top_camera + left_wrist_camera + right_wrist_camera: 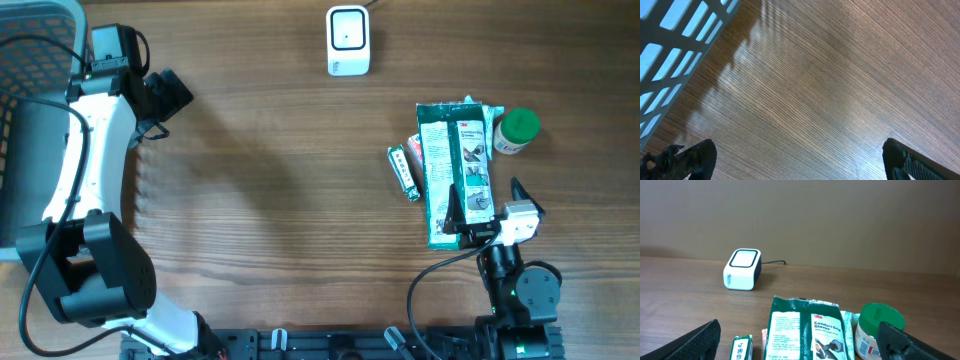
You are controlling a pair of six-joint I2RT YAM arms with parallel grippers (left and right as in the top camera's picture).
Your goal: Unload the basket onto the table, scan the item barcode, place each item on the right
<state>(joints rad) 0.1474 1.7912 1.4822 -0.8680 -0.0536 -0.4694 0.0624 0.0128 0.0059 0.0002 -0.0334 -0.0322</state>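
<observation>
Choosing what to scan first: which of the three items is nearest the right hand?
The glove pack; the right hand is over its near end. The small pack lies left of it, the green-lidded jar at its far corner.

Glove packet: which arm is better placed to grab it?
Right. The right fingers, open, hover at the glove packet's near end; the left fingers hang over table by the basket, far off.

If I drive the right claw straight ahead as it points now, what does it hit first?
Hard to say. In the right wrist view the green glove package shows between the open fingers of the right claw, but the claw's height is unclear, so whether it would meet the pack or skim above can't be told.
</observation>
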